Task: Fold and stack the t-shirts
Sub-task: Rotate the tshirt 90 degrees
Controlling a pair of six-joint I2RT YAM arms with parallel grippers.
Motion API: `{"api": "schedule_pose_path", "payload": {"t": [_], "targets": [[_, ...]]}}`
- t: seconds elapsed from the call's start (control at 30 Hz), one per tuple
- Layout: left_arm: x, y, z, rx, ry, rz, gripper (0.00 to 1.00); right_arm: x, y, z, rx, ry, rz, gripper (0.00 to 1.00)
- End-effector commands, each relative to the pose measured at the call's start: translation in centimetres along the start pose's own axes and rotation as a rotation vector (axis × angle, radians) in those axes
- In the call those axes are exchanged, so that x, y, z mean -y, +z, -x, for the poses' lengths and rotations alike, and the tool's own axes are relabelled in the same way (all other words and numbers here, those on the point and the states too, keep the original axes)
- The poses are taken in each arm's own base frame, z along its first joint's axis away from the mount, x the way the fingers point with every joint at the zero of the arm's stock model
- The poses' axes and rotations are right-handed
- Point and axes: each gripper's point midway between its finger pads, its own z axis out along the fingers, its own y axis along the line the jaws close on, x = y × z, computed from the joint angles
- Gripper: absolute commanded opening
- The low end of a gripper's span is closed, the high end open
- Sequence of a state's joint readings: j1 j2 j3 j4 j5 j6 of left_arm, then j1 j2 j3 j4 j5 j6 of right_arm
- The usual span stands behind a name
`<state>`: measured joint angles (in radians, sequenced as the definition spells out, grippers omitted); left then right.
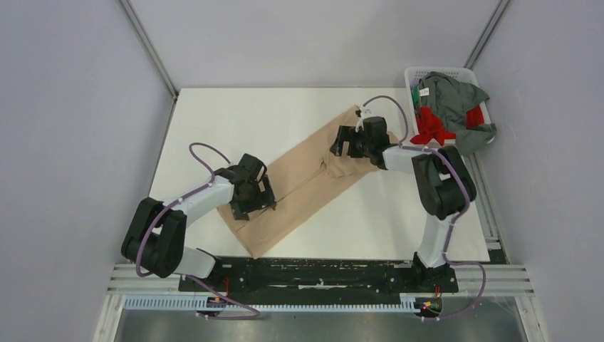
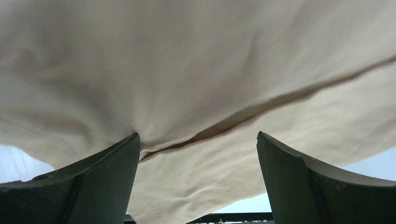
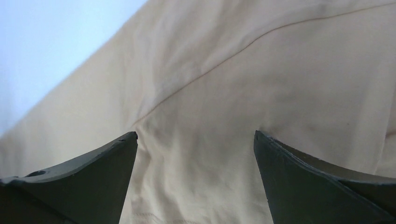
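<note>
The tan-beige t-shirt point(image 1: 303, 184) lies on the white table as a long narrow diagonal strip, from near left to far right. My left gripper point(image 1: 251, 203) is open, low over the strip's near end; the cloth point(image 2: 196, 93) fills its view, with a fold ridge between the fingers point(image 2: 112, 177). My right gripper point(image 1: 342, 146) is open, low over the far end; the cloth point(image 3: 243, 93) with a seam shows between its fingers point(image 3: 107, 172). The grey-green t-shirt point(image 1: 456, 103) and the red t-shirt point(image 1: 431, 127) hang out of the basket.
A white lattice basket point(image 1: 419, 74) stands at the table's far right corner. Bare white table top point(image 1: 235, 117) lies far left and also near right of the strip. A black rail point(image 1: 320, 274) runs along the near edge.
</note>
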<state>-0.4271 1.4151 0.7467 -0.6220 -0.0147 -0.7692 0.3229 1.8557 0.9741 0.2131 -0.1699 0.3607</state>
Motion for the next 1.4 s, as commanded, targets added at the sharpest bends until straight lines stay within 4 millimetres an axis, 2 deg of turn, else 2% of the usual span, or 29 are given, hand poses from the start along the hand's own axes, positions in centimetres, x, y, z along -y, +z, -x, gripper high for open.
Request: {"api": "schedule_pose_path", "payload": {"t": [0.0, 0.23, 0.37, 0.43, 0.5, 0.63, 0.7, 0.8, 0.9, 0.97, 1.03, 1.17, 1.27, 1.3, 1.37], "targets": [[1.3, 0.3, -3.7, -0.112, 0.021, -0.04, 1.0, -2.0, 5.2, -0.8, -0.121, 0.026, 0.168, 0.98], [5.4, 0.2, -9.0, -0.192, 0.154, -0.108, 1.0, -4.4, 12.3, 5.0, -0.073, -0.007, 0.262, 0.98], [9.3, 0.0, -11.7, -0.251, 0.244, -0.206, 1.0, -6.1, 16.5, 6.1, -0.079, -0.074, 0.281, 0.98], [10.6, 0.5, -12.4, -0.256, 0.295, -0.215, 1.0, -7.4, 17.7, 7.2, -0.03, -0.085, 0.306, 0.98], [11.7, 1.3, -13.2, -0.264, 0.333, -0.215, 1.0, -9.3, 17.9, 8.3, 0.037, -0.075, 0.379, 0.98], [13.1, 3.2, -15.8, -0.314, 0.39, -0.209, 1.0, -12.0, 17.7, 10.4, 0.127, -0.06, 0.455, 0.98], [13.8, 3.4, -16.9, -0.327, 0.422, -0.217, 1.0, -13.0, 17.7, 11.2, 0.17, -0.087, 0.458, 0.98], [15.9, 2.9, -17.4, -0.305, 0.463, -0.267, 1.0, -14.9, 17.5, 12.0, 0.224, -0.124, 0.497, 0.98], [18.3, 2.3, -17.7, -0.275, 0.503, -0.319, 1.0, -15.2, 17.3, 12.4, 0.235, -0.145, 0.501, 0.98], [19.6, 1.9, -17.5, -0.246, 0.518, -0.339, 1.0, -14.7, 17.2, 12.8, 0.243, -0.171, 0.464, 0.98], [20.4, 1.4, -17.1, -0.207, 0.529, -0.354, 1.0, -14.4, 16.5, 13.9, 0.263, -0.192, 0.433, 0.98], [20.1, -0.3, -15.3, -0.118, 0.535, -0.347, 1.0, -14.9, 13.4, 16.8, 0.288, -0.221, 0.424, 0.98], [18.5, -2.4, -13.8, -0.037, 0.542, -0.33, 1.0, -15.2, 9.0, 18.6, 0.304, -0.243, 0.44, 0.98], [17.8, -3.3, -13.1, -0.006, 0.545, -0.32, 1.0, -15.1, 7.7, 18.6, 0.308, -0.257, 0.436, 0.98], [16.2, -5.2, -11.9, 0.052, 0.552, -0.299, 1.0, -15.2, 4.0, 19.9, 0.341, -0.297, 0.422, 0.98]]}}
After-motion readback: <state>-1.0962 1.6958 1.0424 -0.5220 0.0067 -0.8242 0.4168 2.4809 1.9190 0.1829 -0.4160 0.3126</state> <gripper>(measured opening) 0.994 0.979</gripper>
